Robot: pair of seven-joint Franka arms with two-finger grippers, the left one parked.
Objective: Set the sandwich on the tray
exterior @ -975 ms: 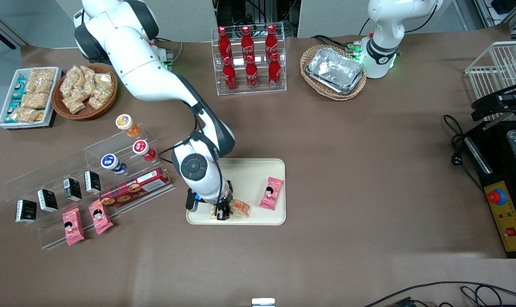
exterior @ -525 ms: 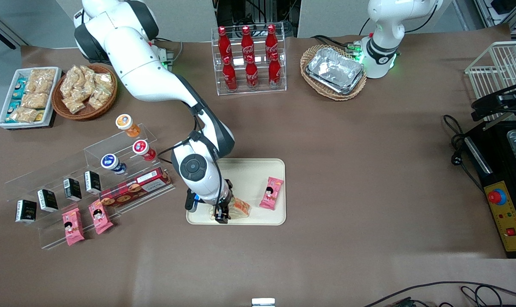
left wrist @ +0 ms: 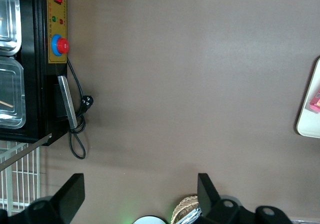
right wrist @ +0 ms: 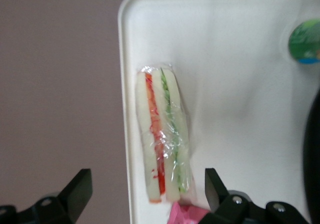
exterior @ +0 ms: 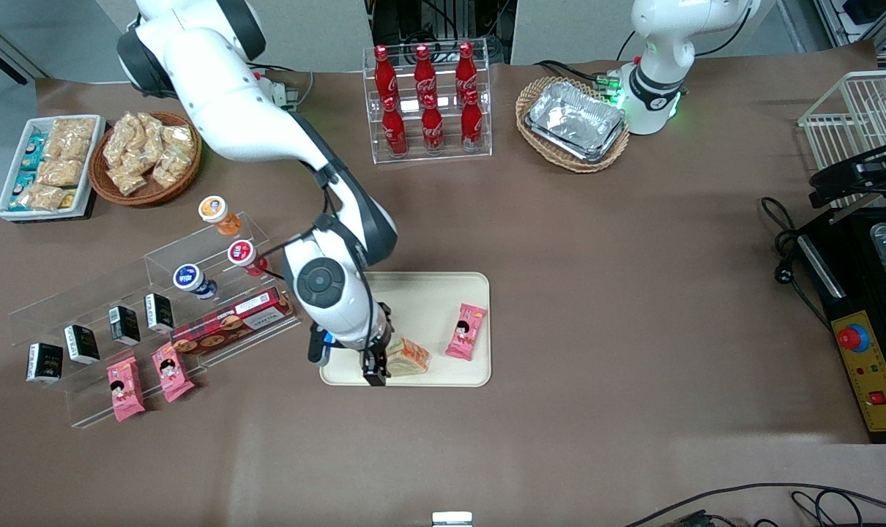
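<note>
Brown tabletop all round, and near its middle the cream tray (exterior: pixel 428 293) with the sandwich (exterior: pixel 406 356) already lying on it — close to the rim nearest the front camera, beside a pink snack packet (exterior: pixel 466 331). The gripper (exterior: pixel 375 368) hangs just above the sandwich with its fingers spread wide, holding nothing. In the right wrist view the wedge (right wrist: pixel 162 134) lies directly below, between the fingertips, its long axis running along the tray (right wrist: pixel 240 58) edge — so the likely next move is straight up and away.
</note>
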